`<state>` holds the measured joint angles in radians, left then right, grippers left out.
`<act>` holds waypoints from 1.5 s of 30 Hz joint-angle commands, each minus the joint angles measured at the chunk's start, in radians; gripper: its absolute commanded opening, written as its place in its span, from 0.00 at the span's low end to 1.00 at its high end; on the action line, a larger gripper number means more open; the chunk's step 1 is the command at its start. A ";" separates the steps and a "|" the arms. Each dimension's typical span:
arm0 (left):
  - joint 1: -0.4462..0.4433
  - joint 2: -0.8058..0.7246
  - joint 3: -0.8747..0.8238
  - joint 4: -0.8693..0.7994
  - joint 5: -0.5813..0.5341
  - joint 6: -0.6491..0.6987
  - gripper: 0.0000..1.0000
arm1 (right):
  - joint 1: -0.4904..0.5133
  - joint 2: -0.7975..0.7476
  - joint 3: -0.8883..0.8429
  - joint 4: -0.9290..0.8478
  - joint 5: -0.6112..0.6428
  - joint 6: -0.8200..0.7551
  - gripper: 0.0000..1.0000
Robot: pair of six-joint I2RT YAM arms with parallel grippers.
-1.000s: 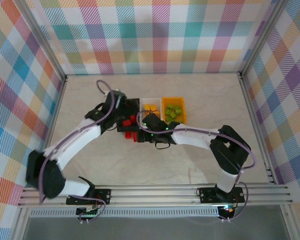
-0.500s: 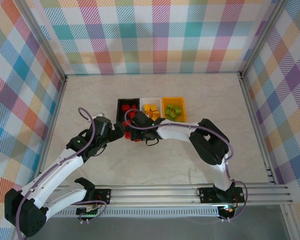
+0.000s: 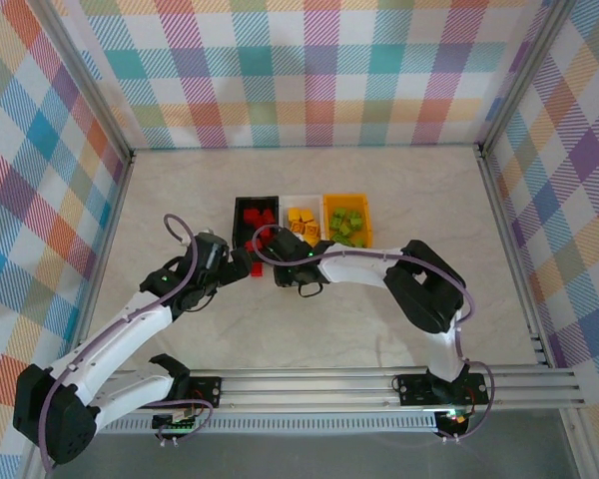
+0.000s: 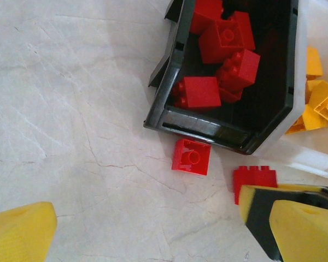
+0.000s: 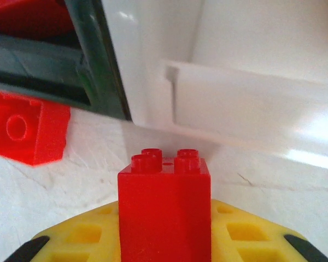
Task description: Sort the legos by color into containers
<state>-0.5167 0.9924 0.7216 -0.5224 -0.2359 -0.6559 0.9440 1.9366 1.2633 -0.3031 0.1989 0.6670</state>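
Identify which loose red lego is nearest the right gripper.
The lego showing four studs, at the right gripper; the other lego lies by the black bin.

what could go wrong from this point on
The right gripper holds a red brick facing the white bin, not the black bin; released here, it could land mis-sorted. The open left gripper is close by in the top view, so the arms might collide.

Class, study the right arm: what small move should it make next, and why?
Probably lift and carry its red brick over the black bin: the jaws of the right gripper seem closed on it, and that bin, just ahead-left, holds the other red bricks.
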 commanded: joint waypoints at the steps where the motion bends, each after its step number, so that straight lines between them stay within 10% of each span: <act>1: -0.008 0.012 -0.028 0.015 0.009 0.033 1.00 | 0.005 -0.123 -0.026 0.041 0.014 -0.035 0.29; 17: -0.029 0.169 -0.065 0.143 0.052 0.096 0.98 | -0.107 0.181 0.558 -0.099 -0.126 -0.106 0.36; 22: -0.035 0.260 -0.055 0.210 0.065 0.116 0.98 | -0.132 0.226 0.659 -0.100 -0.161 -0.098 0.68; 45: -0.095 0.562 -0.004 0.479 -0.065 0.201 0.71 | -0.132 -0.347 -0.086 0.191 -0.089 -0.035 0.85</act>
<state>-0.5972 1.5352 0.6975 -0.0956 -0.2367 -0.4801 0.8062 1.6344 1.2076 -0.1581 0.0967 0.6125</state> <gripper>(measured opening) 0.728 0.845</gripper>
